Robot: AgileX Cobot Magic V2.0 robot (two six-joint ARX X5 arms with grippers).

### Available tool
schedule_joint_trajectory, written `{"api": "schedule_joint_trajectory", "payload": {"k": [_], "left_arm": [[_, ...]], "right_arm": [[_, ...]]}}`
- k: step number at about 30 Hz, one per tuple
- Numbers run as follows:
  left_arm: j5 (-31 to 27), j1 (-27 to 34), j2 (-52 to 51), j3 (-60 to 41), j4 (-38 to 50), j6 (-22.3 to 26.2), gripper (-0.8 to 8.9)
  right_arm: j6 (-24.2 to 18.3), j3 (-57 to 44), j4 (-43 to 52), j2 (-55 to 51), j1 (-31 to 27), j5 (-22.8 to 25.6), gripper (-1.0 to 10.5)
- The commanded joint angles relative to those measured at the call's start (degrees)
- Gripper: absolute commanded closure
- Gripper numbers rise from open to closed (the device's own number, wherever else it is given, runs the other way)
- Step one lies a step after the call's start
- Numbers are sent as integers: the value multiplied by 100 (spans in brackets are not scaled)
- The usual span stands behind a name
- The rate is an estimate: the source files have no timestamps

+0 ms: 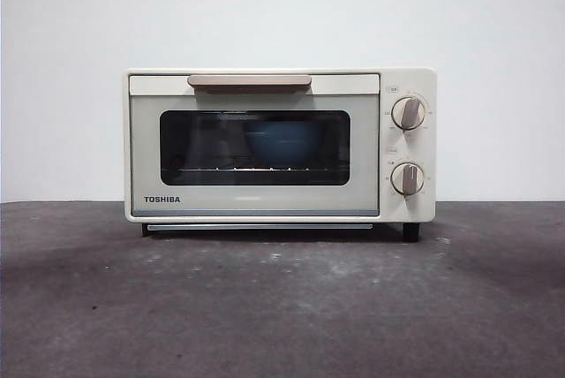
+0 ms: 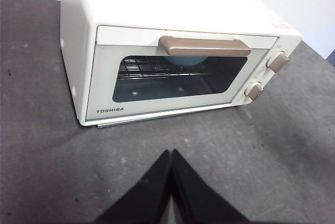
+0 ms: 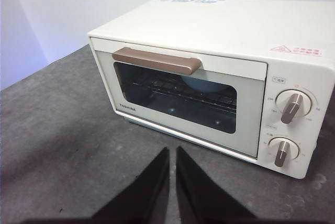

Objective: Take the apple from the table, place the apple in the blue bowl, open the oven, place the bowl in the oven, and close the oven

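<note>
The dark grey bench (image 1: 282, 307) spreads wide under both arms, bare between each end effector and the oven. The oven (image 1: 281, 144) stands on it with its door closed flat against the body, the taupe handle (image 1: 249, 82) across the top of the door and two round knobs (image 1: 408, 113) stacked at one side. From the left end effector (image 2: 171, 153) the oven sits ahead and well apart, its door facing the jaws; from the right end effector (image 3: 172, 150) it also lies ahead, somewhat nearer, with the knobs at the near, right-hand end. The blue bowl (image 1: 282, 142) rests on the wire rack (image 1: 238, 169) inside, seen through the dark glass, beyond the door from both end effectors and out of contact with either. The apple cannot be made out through the glass. The left end effector is clenched, its black jaws pressed together and holding nothing. The right end effector's jaws stand almost together, a thin slit between them, empty, above the bench
</note>
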Motion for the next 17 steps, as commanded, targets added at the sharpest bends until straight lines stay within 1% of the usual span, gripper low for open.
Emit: {"api": "schedule_joint_trajectory", "payload": {"k": [1, 8, 11, 13, 15, 17], "left_arm": [[-20, -20, 28, 87, 42, 35, 806], [-20, -20, 28, 87, 37, 37, 806], [-28, -17, 15, 83, 57, 564, 806], [-83, 44, -105, 81, 118, 1056, 806], [-116, 170, -199, 13, 387, 1436, 806], [-127, 404, -413, -149, 713, 1587, 806]], "right_arm": [[-66, 22, 72, 28, 61, 9, 941], [-66, 22, 76, 28, 61, 9, 941], [-66, 22, 76, 28, 61, 9, 941], [-66, 22, 76, 28, 61, 9, 941], [-66, 22, 76, 28, 61, 9, 941], [-66, 22, 76, 28, 61, 9, 941]]}}
